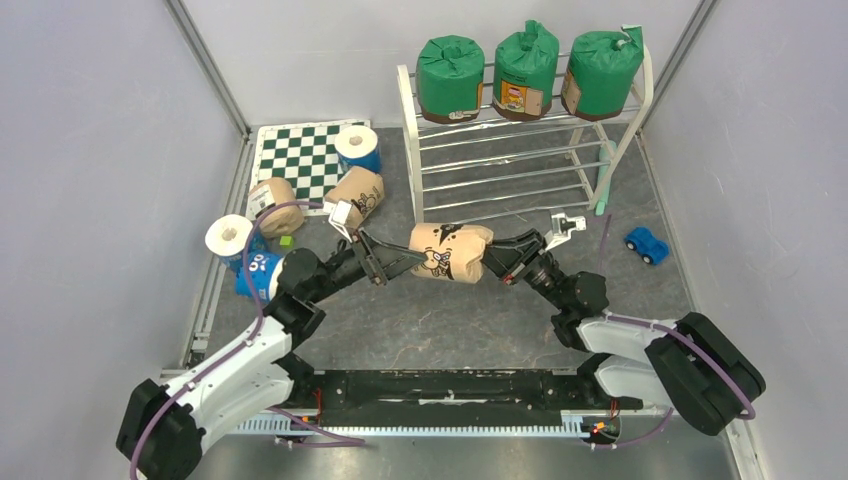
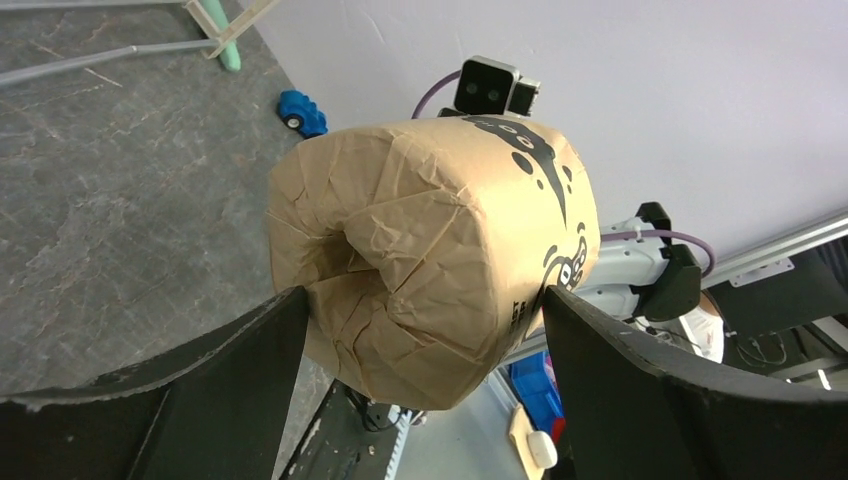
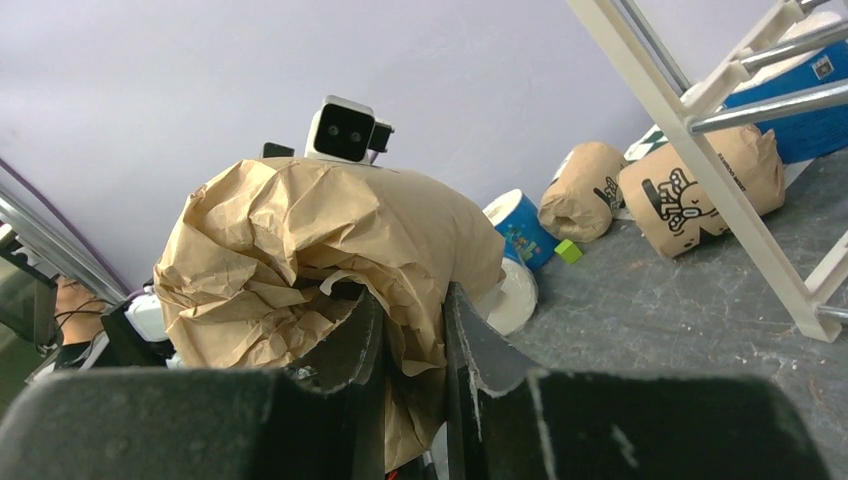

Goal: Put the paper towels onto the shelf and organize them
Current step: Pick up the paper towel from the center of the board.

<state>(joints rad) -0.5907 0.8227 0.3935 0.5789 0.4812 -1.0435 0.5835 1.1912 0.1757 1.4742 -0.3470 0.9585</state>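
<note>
Towels in green wrap (image 1: 526, 72) are standing three abreast on the top tier of the shelf (image 1: 410, 140), while its lower rods are carrying nothing. In front of the shelf, one tan roll (image 1: 452, 251) with black drawings is hanging on its side in the air between the two arms. The right gripper (image 3: 408, 310) is pinching the crumpled wrap at the roll's right end, its jaws clenched tight on the paper. The left gripper (image 2: 420, 295) is straddling the other end with its fingers (image 2: 240, 380) spread wide along the roll's sides; whether they are pressing it or only flanking it I cannot tell. To the left of the shelf, two more tan rolls (image 1: 358, 192) are lying on the floor beside the checkered mat (image 1: 300, 155), one blue-and-white roll (image 1: 357, 148) is standing on that mat, and two more (image 1: 230, 237) are lying farther left. To the right of the shelf, a blue toy car (image 1: 647, 244) is sitting on the floor.
</note>
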